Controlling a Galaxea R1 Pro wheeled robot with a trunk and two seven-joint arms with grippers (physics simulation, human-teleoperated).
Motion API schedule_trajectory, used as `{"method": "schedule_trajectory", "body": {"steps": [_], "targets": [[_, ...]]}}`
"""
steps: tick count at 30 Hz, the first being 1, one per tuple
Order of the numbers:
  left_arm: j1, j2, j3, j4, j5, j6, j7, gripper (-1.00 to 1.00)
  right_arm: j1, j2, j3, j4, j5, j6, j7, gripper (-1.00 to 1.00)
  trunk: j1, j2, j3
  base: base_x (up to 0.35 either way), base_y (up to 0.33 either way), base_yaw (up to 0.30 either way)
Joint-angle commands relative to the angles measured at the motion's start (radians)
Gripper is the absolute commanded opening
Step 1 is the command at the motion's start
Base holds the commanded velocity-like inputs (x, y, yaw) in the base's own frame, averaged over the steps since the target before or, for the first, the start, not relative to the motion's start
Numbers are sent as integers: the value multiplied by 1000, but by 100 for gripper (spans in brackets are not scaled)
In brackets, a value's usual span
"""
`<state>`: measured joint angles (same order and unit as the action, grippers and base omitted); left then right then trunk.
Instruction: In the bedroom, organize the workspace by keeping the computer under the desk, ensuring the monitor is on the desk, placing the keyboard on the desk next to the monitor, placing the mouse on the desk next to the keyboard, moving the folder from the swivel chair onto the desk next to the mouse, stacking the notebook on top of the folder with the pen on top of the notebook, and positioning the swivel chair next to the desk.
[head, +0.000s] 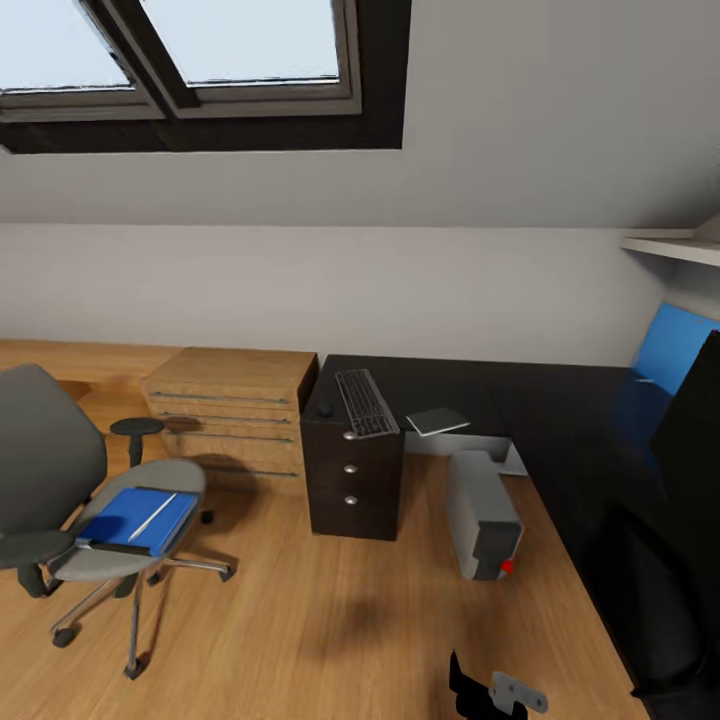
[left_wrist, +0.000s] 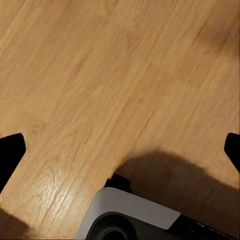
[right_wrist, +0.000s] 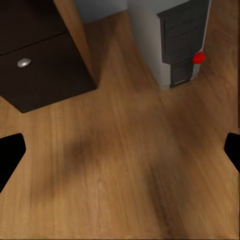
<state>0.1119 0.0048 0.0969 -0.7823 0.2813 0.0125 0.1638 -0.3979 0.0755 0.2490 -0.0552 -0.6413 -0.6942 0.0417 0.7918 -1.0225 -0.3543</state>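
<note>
On the black-topped desk (head: 560, 400) lie one slim dark keyboard (head: 365, 402), one small rounded mouse (head: 325, 409) and one thin grey notebook (head: 437, 421); beneath it one boxy grey computer (head: 483, 513) rests on wood planks. Leftward, one grey-fabric swivel chair (head: 45, 450) carries one flat blue folder (head: 137, 519). Both the left gripper (left_wrist: 120, 150) and right gripper (right_wrist: 120, 152) gape wide, holding nothing.

Black end effector (head: 480, 690) fingers, light-grey bracket (head: 518, 692), white-grey rounded base (left_wrist: 127, 216)

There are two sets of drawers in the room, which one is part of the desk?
The black drawers with round silver knobs, under the keyboard. The light wooden cabinet to their left stands about as high, apart from the desk.
</note>
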Motion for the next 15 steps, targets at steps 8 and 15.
{"method": "schedule_trajectory", "body": {"steps": [8, 15], "targets": [[1, 0, -2, -1, 10, 2, 7, 100, -1, 0, 6, 1, -11, -4, 4, 100, -31, 55, 24, -341, 0, 5], [1, 0, -2, 1, 11, 5, 9, 100, -1, -2, 6, 1, -10, -4, 4, 100, -58, 104, 46, -341, 0, 0]]}}
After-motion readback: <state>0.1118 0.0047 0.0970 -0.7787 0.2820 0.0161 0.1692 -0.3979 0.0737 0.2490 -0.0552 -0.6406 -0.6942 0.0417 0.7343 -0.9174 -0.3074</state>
